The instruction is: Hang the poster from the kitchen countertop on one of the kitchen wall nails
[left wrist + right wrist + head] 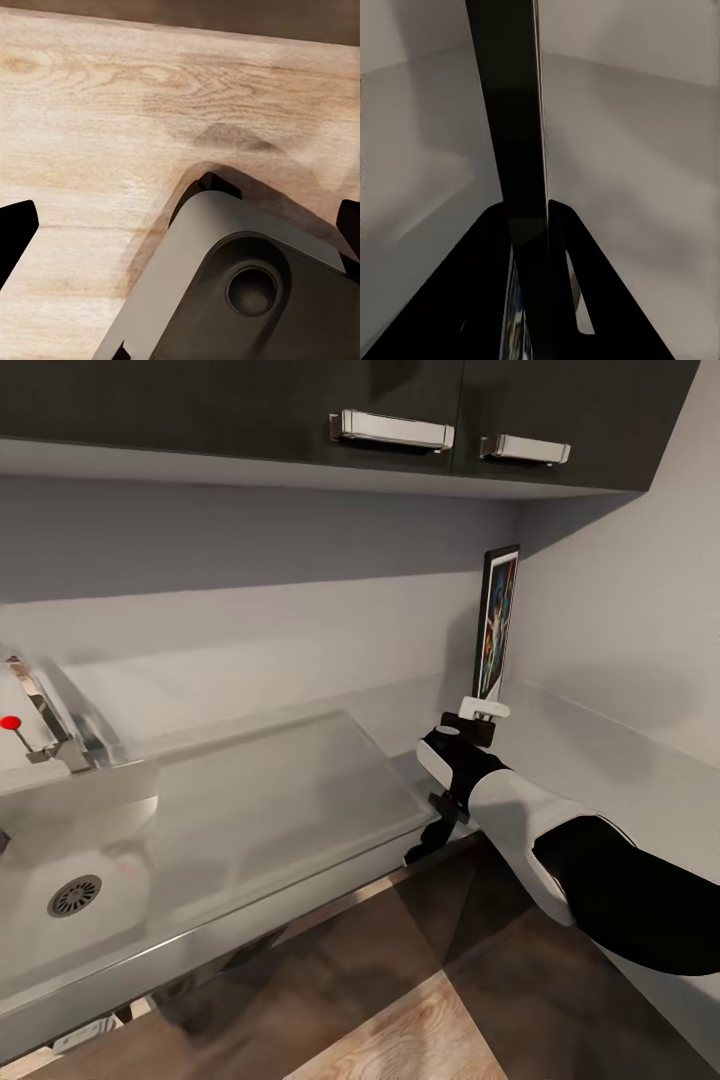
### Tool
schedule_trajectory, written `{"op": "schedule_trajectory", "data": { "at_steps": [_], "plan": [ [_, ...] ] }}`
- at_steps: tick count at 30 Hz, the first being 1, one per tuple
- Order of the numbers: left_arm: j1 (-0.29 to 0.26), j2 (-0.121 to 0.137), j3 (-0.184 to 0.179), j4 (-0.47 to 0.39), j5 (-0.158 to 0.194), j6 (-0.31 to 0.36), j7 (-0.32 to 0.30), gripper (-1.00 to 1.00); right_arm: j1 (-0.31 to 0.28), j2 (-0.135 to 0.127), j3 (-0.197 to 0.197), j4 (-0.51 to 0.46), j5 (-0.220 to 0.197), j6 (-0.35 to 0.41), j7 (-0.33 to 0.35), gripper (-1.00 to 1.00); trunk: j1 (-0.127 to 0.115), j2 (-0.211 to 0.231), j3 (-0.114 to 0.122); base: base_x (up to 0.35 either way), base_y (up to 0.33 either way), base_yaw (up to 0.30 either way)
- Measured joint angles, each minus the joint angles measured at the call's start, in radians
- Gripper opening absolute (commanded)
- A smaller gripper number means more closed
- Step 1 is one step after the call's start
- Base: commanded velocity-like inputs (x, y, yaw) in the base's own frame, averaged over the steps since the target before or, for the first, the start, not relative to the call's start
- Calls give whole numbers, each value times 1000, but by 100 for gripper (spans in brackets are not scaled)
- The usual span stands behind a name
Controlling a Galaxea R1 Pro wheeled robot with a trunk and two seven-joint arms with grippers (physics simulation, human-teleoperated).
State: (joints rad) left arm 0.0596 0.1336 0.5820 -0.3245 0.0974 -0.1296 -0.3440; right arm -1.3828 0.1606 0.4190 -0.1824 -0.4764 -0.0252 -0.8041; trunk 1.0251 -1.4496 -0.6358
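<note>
The poster [497,622] stands upright in the back right corner above the light-grey kitchen countertop [600,755], turned almost edge-on to the head view. Its black frame and colourful picture show. My right gripper [484,712] is shut on the poster's lower edge. In the right wrist view the frame's dark edge [514,150] runs up between the two black fingers [480,285], with the right gripper [529,217] pressed onto it. Whether the poster's bottom touches the worktop I cannot tell. My left gripper [182,229] is open over the wood floor. The wall nails are out of view.
A steel sink [120,860] with a drainboard [280,790] lies to the left, and a tap [45,720] with a red knob stands behind it. Dark upper cabinets [400,400] hang low overhead. Grey walls meet just behind the poster. The robot's base [247,285] is below the left gripper.
</note>
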Motion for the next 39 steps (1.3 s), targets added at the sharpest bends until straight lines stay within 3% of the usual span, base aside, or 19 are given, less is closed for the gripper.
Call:
{"op": "schedule_trajectory", "data": {
  "at_steps": [8,12,16,19,25,39],
  "plan": [
    [0,0,0,0,0,0,0,100,0,0,1,-3,0,0,2,-100,0,0,0,-128,0,0],
    [0,0,0,0,0,0,0,100,6,1,5,-79,2,2,22,-100,0,0,0,-24,0,0],
    [0,3,0,1,0,0,0,100,56,1,2,-209,-2,17,45,-100,0,0,0,-6,0,0],
    [0,6,0,1,0,0,0,100,77,0,3,-244,-3,29,73,-100,0,0,0,-2,0,0],
    [0,7,0,1,0,0,0,100,100,0,3,-266,-2,37,114,-100,0,0,0,-55,0,0],
    [0,8,1,1,0,0,0,100,122,0,6,-270,-2,37,122,-100,0,0,0,-104,0,0]
  ]
}}
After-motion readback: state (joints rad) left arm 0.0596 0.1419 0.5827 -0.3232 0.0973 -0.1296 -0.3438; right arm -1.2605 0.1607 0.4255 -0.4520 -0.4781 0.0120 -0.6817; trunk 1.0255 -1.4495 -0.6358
